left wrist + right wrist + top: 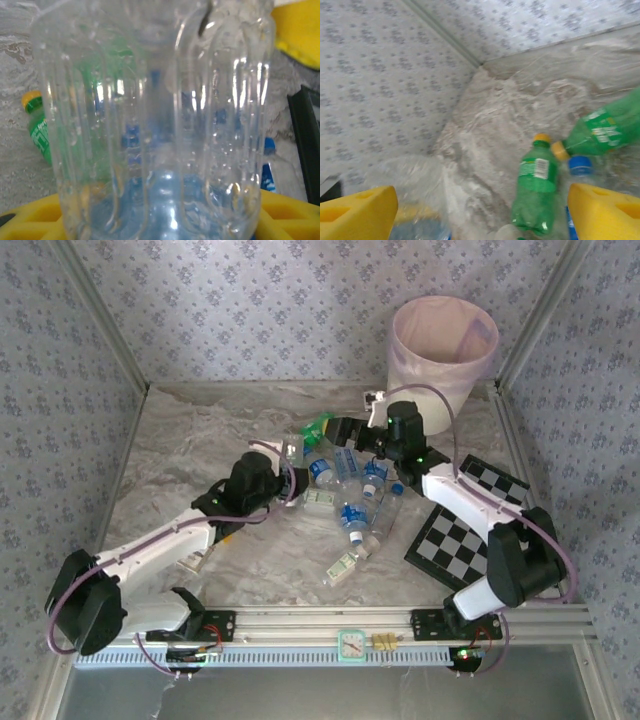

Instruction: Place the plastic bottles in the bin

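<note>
Several plastic bottles (355, 502) lie in a heap at the table's middle, clear ones with blue caps and green ones (320, 426) at the far side. My left gripper (296, 480) is at the heap's left edge, shut on a clear ribbed bottle (150, 125) that stands between its yellow fingers (30, 220). My right gripper (342, 430) hovers open over the heap's far side. Between its spread yellow pads (605, 212) lies a green bottle with a yellow cap (536, 187), untouched. A second green bottle (602, 132) and a blue cap (580, 165) lie beside it. The bin (443, 340) stands at the far right corner.
A black-and-white chequered board (465, 525) lies at the right, under the right arm. A bottle with a pale label (343, 565) lies apart near the front. Patterned walls close in the table on three sides. A small clock (352, 645) sits on the front rail.
</note>
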{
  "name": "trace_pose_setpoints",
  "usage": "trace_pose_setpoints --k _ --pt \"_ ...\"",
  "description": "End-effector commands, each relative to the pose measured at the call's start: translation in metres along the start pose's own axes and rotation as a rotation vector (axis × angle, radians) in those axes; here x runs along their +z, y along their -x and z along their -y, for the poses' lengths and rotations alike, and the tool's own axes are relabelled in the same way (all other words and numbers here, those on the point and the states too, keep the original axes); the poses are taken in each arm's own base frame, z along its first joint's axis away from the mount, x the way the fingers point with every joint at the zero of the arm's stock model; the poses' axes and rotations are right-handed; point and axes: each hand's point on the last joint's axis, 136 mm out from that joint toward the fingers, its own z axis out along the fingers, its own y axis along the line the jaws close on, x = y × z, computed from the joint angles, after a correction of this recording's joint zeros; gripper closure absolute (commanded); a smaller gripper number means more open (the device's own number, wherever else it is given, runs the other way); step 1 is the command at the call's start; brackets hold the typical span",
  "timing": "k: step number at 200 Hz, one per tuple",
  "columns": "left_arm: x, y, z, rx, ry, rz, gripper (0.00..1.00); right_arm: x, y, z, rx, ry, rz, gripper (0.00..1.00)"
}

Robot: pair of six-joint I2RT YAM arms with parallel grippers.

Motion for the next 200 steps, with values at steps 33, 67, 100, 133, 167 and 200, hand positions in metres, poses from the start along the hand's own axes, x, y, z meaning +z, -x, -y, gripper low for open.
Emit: trace_pose_setpoints --k 33,67,100,133,167,200 --pt "-0.001 0.037 0.055 -0.022 -0.296 0.043 0.43 0.015 -0.008 -0.043 -0.007 0.243 -0.06 0.14" --pt "0.0 0.032 0.066 -0.025 -0.365 0.011 0.43 0.024 -0.013 -0.047 -0.008 0.27 -0.089 0.15" --pt "0.002 0.031 0.072 -0.018 -0.394 -0.007 0.43 0.03 -0.017 -0.051 -0.005 0.294 -0.107 0.17" --pt "0.006 0.029 0.074 -0.027 -0.411 -0.031 0.43 0.031 -0.02 -0.06 -0.02 0.323 -0.12 0.17" --pt "0.007 0.03 0.069 -0.046 -0.403 -0.033 0.43 0.029 -0.022 -0.063 -0.041 0.323 -0.133 0.17" --pt "0.007 0.032 0.066 -0.064 -0.4 -0.031 0.43 0.026 -0.026 -0.063 -0.059 0.303 -0.142 0.15"
